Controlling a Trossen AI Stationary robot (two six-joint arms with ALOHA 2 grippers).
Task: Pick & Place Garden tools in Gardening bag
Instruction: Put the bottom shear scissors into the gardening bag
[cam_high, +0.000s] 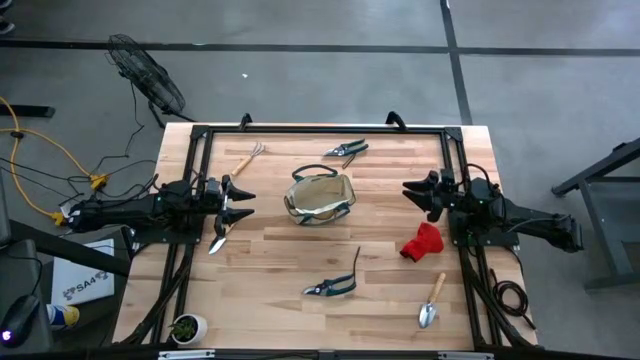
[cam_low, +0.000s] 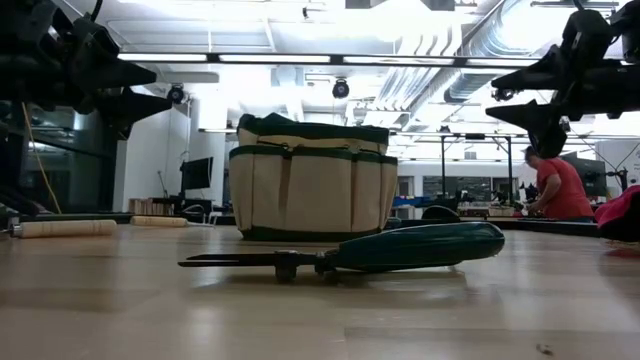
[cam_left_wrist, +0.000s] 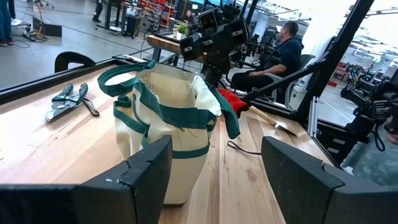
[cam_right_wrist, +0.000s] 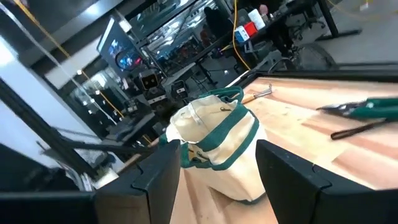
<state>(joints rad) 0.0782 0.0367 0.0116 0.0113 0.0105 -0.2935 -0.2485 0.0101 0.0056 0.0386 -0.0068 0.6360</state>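
Observation:
The beige gardening bag (cam_high: 320, 198) with green trim stands upright on its base at the table's middle, mouth open. Around it lie garden tools: a hand rake (cam_high: 247, 158), shears at the far side (cam_high: 346, 150), shears at the near side (cam_high: 331, 287), a trowel (cam_high: 218, 240) below my left gripper, a second trowel (cam_high: 432, 303) near the right corner, and a red glove (cam_high: 422, 242). My left gripper (cam_high: 245, 202) hangs open left of the bag, pointing level at it (cam_left_wrist: 168, 124). My right gripper (cam_high: 410, 192) hangs open right of the bag (cam_right_wrist: 214, 146), rolled to a slant.
A black metal frame (cam_high: 320, 128) runs along the table's edges. A small potted plant (cam_high: 187, 327) sits at the near left corner. A thin black cord (cam_high: 357, 262) lies near the front shears. A person (cam_low: 558, 185) sits in the room beyond the table.

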